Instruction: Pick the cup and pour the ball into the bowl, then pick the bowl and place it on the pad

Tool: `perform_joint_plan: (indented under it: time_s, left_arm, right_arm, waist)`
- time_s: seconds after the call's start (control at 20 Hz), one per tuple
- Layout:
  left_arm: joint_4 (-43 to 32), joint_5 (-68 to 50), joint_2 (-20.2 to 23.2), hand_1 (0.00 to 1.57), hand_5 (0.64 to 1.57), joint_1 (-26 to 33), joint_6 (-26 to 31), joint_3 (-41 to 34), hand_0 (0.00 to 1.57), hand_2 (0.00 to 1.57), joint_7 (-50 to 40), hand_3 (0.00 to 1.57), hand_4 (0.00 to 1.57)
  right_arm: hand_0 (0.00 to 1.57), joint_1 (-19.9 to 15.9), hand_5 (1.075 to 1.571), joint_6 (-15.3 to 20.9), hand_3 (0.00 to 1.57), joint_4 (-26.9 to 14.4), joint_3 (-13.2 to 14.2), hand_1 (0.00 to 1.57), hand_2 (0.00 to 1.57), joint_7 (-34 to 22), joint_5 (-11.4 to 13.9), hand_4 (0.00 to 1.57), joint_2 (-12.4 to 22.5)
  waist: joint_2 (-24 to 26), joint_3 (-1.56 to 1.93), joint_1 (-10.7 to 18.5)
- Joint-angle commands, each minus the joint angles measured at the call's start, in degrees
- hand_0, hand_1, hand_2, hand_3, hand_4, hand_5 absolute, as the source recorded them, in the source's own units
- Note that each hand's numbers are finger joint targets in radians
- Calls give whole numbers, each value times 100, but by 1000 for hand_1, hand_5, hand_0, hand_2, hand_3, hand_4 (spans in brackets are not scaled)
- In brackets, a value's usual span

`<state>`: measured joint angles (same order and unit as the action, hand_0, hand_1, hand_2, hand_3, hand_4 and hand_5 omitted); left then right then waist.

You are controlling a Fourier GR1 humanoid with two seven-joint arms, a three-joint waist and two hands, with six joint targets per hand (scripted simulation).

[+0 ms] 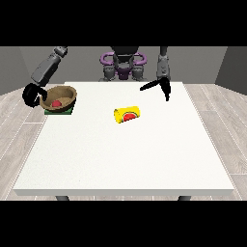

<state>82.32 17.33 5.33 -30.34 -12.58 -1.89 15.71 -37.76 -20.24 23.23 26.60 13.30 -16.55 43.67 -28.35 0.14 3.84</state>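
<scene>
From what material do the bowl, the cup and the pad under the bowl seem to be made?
The bowl looks like wood: brown, matte, with darker streaks on its wall. The cup, lying on its side, looks like smooth yellow plastic or glazed ceramic; the look leaves this open. The pad is dark green and flat, perhaps rubber or fabric; only its edge shows beneath the bowl.

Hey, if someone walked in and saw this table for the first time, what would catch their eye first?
Probably the yellow cup lying on its side near the middle of the white table, one end toward the view's left. Next, the brown bowl with the red ball inside, sitting on the green pad at the table's left edge, where the hand at the view's left curls around its rim. The hand at the view's right hangs open above the table's far side.
</scene>
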Motion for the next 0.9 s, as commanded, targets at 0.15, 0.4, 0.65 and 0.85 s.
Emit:
perform_joint_plan:
  time_s: [0.15,0.4,0.65,0.85]
  left_arm:
    - [911,86,-22,0,1563,250,70,212,0,0,-593,0,0]
    - [958,-183,88,0,1566,429,292,64,0,0,-520,0,0]
    - [568,-207,37,0,1566,444,358,65,0,0,-584,0,0]
    - [875,-193,33,0,1567,460,312,78,0,0,-513,0,0]
  right_arm:
    - [1571,-342,1571,-249,212,-498,181,1571,1571,-87,-129,1007,253]
    - [1571,-239,1569,-410,0,-583,205,1571,1571,-185,-187,707,297]
    - [1571,-154,1570,-118,1038,-529,-77,1571,1571,-490,12,732,-30]
    - [1571,-23,1567,-49,1014,-423,-254,1571,1571,37,260,694,-71]
  waist:
    - [24,1,-9]
    - [120,-6,-55]
    - [576,-13,11]
    - [235,-8,-30]
